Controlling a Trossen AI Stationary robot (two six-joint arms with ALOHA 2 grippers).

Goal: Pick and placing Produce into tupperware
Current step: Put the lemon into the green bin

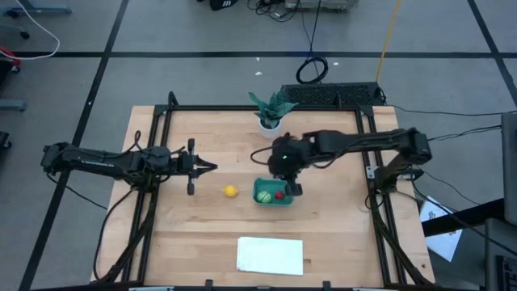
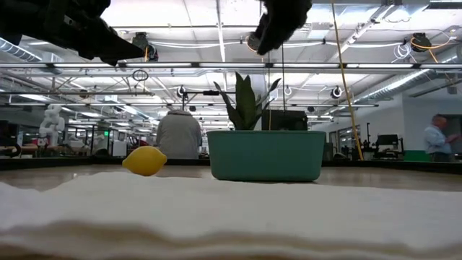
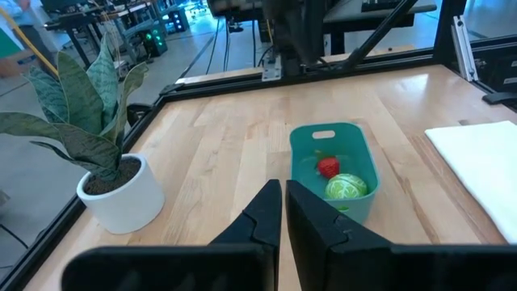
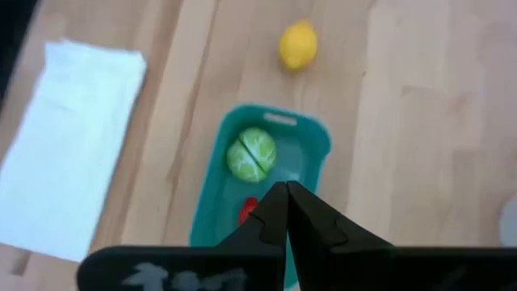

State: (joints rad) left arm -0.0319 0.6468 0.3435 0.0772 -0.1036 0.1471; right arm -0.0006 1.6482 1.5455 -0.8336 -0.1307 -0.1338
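- The right gripper (image 4: pixel 286 212) is seen with its two fingers (image 4: pixel 266 214) pressed together and nothing between them; it is held above the teal tub (image 1: pixel 284 202), over the end of it where the red piece (image 1: pixel 279 194) lies.
- The left gripper (image 3: pixel 283 212) is likewise closed, tips all but touching, with nothing gripped; it is held clear of the table, well apart from the tub on the side where the lemon (image 1: pixel 230 191) lies, with its tips pointed toward the tub.
- Two pieces of produce are found inside the tub: the round green piece (image 4: pixel 251 155) and the smaller red piece beside it, close to each other.
- The yellow lemon is left outside the tub, on the bare wood near the tub's short end, between the tub and the left gripper.
- The tub itself stands upright on the wooden table (image 1: pixel 339 234), roughly at its middle.
- A potted plant (image 1: pixel 271 111) in a white pot is placed beyond the tub, near the table's far edge.
- A flat white sheet (image 1: pixel 270 255) is laid on the near side of the tub, well apart from it.
- People are visible in the room behind the tub in the low view.
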